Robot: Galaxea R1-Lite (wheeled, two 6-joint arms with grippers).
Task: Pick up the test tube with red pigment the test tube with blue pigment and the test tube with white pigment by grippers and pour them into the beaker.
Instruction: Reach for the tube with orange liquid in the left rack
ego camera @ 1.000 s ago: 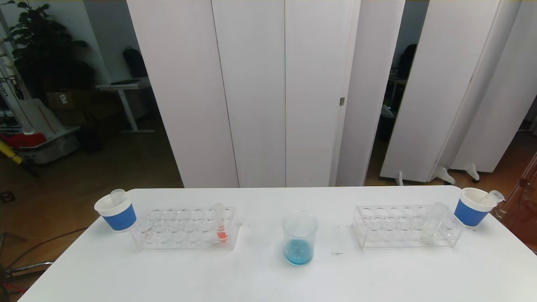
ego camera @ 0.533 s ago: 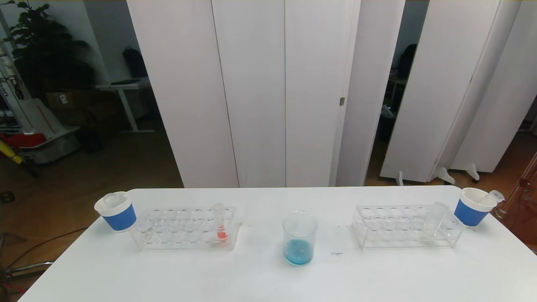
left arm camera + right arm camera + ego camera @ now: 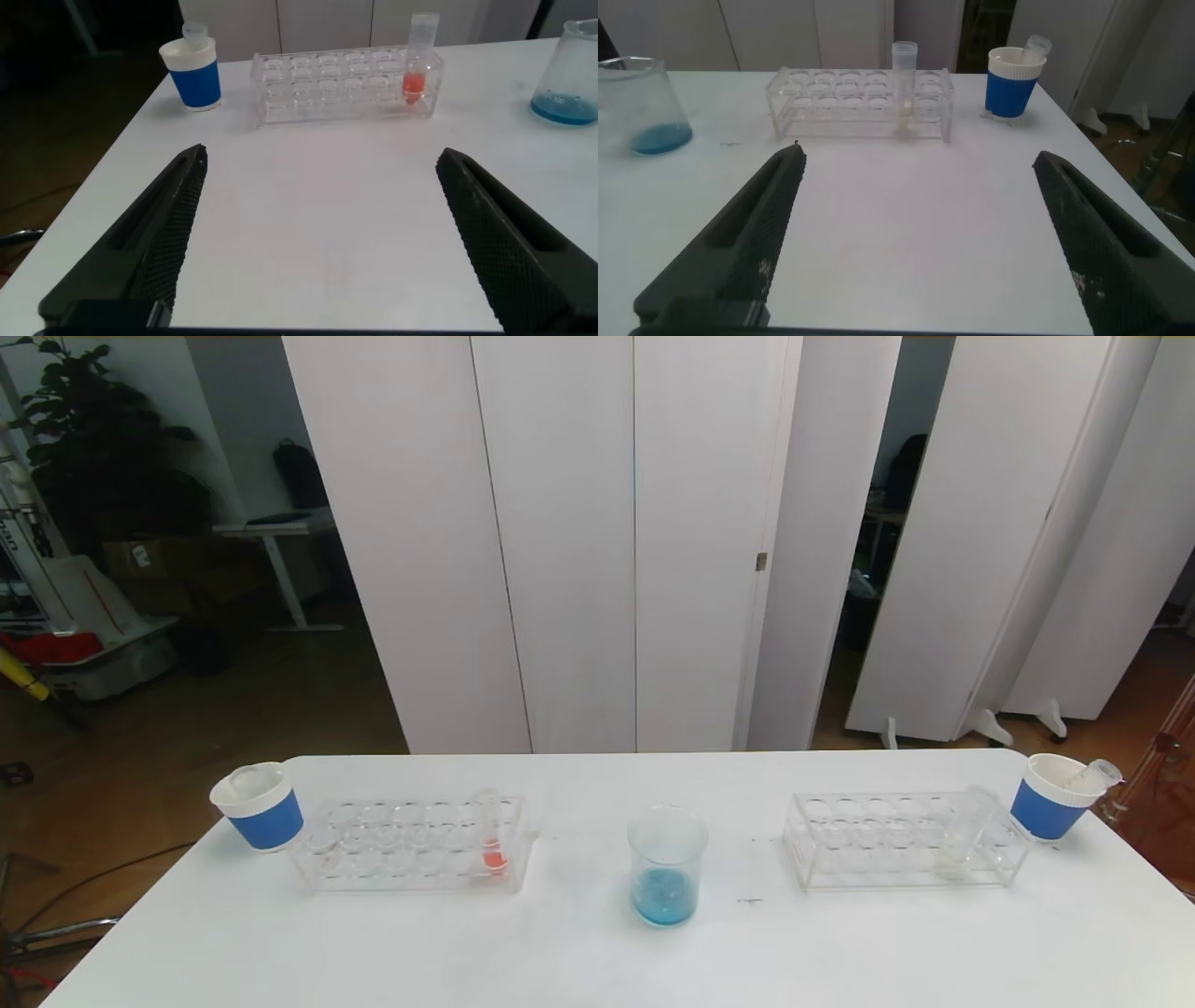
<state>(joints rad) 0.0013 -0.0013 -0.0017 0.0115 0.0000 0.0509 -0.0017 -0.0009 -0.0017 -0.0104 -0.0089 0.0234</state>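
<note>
Both hands are held low over the near edge of the white worktop, the left hand (image 3: 318, 233) and the right hand (image 3: 915, 233) each spread wide and holding nothing. Well beyond them, the clear beaker (image 3: 666, 863) with blue pigment at its bottom stands at centre. The red tube (image 3: 489, 831) is seated upright in the left clear rack (image 3: 411, 845); the white tube (image 3: 962, 835) leans in the right rack (image 3: 901, 840). Blue-banded cups (image 3: 259, 803) are set at the far ends.

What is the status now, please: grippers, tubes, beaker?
Left gripper and right gripper open, empty, short of the racks. Clear glass beaker holds blue pigment. Red-pigment tube and white-pigment tube stand racked. Path unobstructed.
</note>
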